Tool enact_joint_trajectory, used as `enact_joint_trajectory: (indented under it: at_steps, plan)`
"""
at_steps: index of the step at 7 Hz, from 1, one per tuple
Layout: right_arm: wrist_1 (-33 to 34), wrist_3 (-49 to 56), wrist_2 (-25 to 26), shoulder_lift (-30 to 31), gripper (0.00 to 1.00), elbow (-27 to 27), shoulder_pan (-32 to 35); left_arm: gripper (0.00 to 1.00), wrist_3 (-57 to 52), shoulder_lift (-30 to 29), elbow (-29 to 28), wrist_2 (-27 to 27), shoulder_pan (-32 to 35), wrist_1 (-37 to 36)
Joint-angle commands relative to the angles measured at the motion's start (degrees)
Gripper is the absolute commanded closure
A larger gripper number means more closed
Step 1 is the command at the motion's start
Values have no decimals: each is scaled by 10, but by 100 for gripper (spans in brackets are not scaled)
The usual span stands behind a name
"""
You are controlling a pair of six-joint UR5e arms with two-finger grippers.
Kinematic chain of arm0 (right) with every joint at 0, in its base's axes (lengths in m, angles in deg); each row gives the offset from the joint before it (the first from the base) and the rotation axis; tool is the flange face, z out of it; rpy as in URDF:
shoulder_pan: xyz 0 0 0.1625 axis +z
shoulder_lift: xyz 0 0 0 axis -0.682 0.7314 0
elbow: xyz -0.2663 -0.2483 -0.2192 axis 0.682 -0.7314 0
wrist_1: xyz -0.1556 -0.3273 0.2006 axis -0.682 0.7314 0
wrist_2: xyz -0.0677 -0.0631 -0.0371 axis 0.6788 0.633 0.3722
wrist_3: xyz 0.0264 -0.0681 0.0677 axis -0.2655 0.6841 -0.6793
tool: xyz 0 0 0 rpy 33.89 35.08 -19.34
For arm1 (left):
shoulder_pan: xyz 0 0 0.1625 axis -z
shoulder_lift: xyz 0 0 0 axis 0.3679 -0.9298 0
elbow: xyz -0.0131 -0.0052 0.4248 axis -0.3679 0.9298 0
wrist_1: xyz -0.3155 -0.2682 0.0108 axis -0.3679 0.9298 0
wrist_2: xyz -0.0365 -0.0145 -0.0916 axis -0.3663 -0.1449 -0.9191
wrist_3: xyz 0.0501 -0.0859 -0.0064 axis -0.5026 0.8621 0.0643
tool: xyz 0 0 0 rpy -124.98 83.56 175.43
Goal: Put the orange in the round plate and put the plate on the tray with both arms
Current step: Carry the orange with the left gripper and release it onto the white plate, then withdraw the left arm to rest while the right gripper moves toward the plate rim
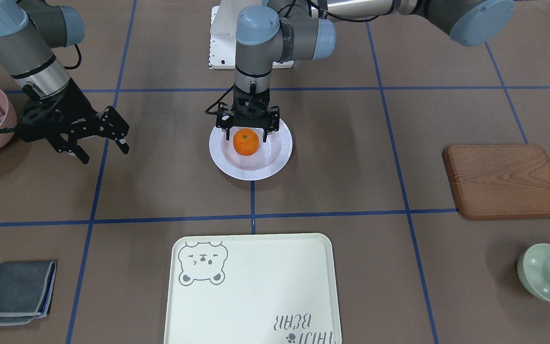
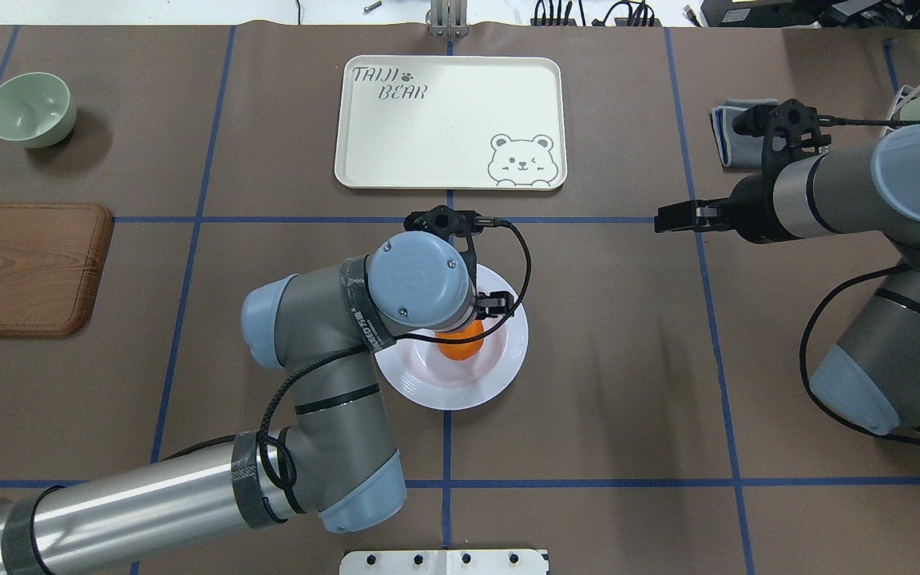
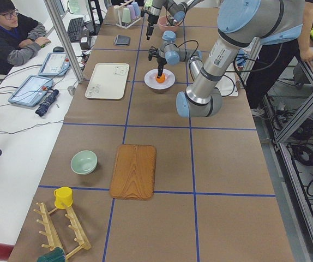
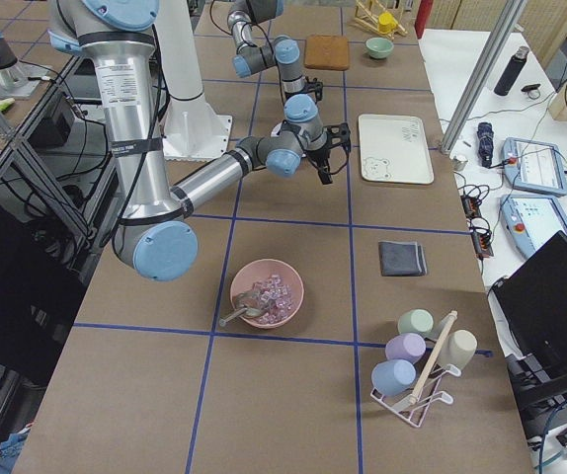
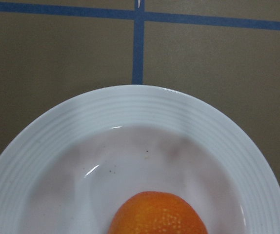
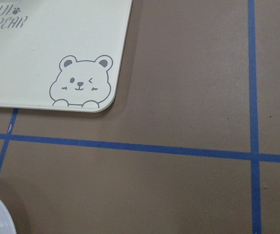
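We count one orange point(image 1: 246, 142), one round plate point(image 1: 277, 160) and one tray point(image 1: 256, 291) on a brown table point(image 1: 351, 191) gridded with blue tape point(image 1: 332, 213). The orange sits in the plate, and the left gripper point(image 1: 246, 138) hangs over it, jaws spread either side. The tray lies near the plate. Well apart from the plate, the right gripper point(image 1: 104, 154) has its jaws wide and empty.

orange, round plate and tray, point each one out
orange point(image 1: 246, 142), exterior front-facing view, middle of its skin
round plate point(image 1: 252, 173), exterior front-facing view, ridged rim on the tray's side
tray point(image 1: 256, 286), exterior front-facing view, bare middle of its surface
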Motion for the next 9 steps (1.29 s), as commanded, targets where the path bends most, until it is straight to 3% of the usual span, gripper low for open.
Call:
enact_joint_trajectory:
  at_steps: [1, 2, 4, 6, 7, 8, 9]
  plan:
    - [0, -88, 3, 4, 0, 13, -25, 2, -162, 57, 69, -97, 117, -51]
    - [0, -185, 17, 4, 0, 13, -44, 2, -253, 94, 74, -148, 195, -54]
    - [0, -263, 29, 0, 5, 13, -71, 1, -473, 162, 65, -198, 347, -56]
    - [0, -307, 75, -5, 4, 18, -100, 1, -669, 186, 23, -247, 471, -110]
    - [0, -315, 88, -11, 3, 19, -109, 1, -731, 211, -9, -322, 537, -136]
    - [1, -343, 110, -9, 3, 33, -121, 1, -742, 271, -66, -340, 576, -129]
    - [1, -366, 137, -7, 2, 41, -136, 1, -757, 286, -114, -343, 643, -78]
